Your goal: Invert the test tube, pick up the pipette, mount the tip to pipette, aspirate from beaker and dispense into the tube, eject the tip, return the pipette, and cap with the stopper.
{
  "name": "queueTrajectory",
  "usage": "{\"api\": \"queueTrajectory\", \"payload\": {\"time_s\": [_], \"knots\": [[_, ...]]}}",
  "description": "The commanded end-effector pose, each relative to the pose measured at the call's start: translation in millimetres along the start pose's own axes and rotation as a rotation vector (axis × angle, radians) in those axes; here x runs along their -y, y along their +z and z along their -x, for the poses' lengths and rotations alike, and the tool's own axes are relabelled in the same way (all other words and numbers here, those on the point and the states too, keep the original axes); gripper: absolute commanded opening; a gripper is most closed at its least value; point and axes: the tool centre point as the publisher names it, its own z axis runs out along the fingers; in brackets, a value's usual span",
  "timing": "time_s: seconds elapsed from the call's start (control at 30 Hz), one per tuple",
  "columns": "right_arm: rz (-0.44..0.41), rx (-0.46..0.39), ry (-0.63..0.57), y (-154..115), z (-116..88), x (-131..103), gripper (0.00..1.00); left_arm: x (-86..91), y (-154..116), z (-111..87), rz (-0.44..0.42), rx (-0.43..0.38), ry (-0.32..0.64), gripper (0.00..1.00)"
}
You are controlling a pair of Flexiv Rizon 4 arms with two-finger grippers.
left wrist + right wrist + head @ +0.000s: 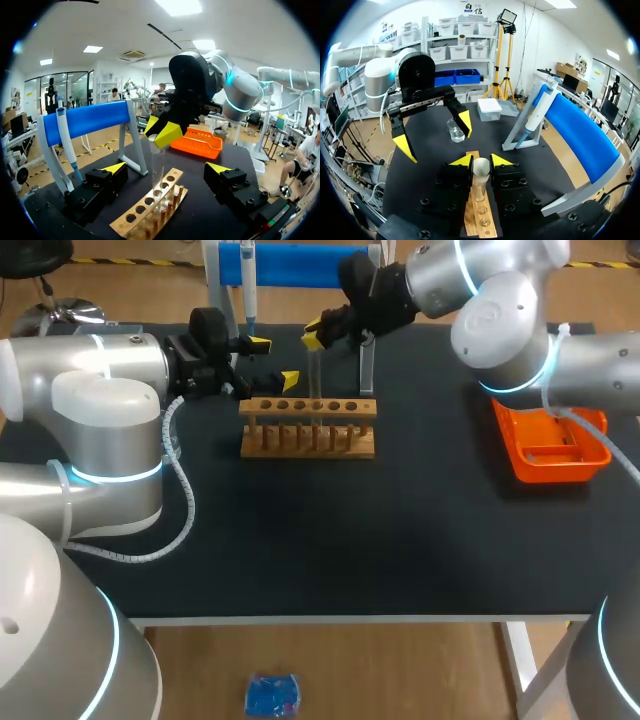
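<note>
right gripper [481, 161] is pinched on the test tube [315, 380], one yellow tip on each side, just below the tube's open mouth, which is up. tube is held upright over the wooden rack [308, 440], lower end down at the row of holes; whether it is seated in a hole cannot be told. other rack holes are seen open from above. rack is placed toward the far edge of the table [400, 540], a little left of the middle, long side parallel to that edge. left gripper [274, 362] is spread wide, nothing between the fingers, held just beside the rack's left end and near the tube, not touching either. a clear beaker [455, 131] is seen on the table past the rack's end, close to the left gripper's fingers. pipette [248, 290] is hung tip-down on the blue stand [300, 262] at the far edge, behind the rack. orange tray [545, 468] is set by the right edge, well apart from the rack.
</note>
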Motion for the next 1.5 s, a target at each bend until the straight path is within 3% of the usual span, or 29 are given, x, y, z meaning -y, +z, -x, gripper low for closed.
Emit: {"api": "queueTrajectory", "payload": {"time_s": [0.03,0.23,0.9,1.5], "knots": [[-0.011,-0.002,0.016,-1.4,0.1,0.3,0.00,-1.7,1.2,-1.0,-0.007,0.006,0.001,1.00],[-0.014,-0.035,0.087,-1.9,-0.9,1.0,0.00,-1.7,1.2,-1.0,-0.007,0.006,0.001,1.00],[0.004,-0.012,0.091,-11.8,1.3,-3.5,0.00,-1.7,1.2,-1.0,-0.007,0.006,0.001,1.00],[-0.034,-0.014,0.092,-1.8,-5.3,12.4,0.00,-1.7,1.2,-1.0,-0.007,0.006,0.001,1.00]]}}
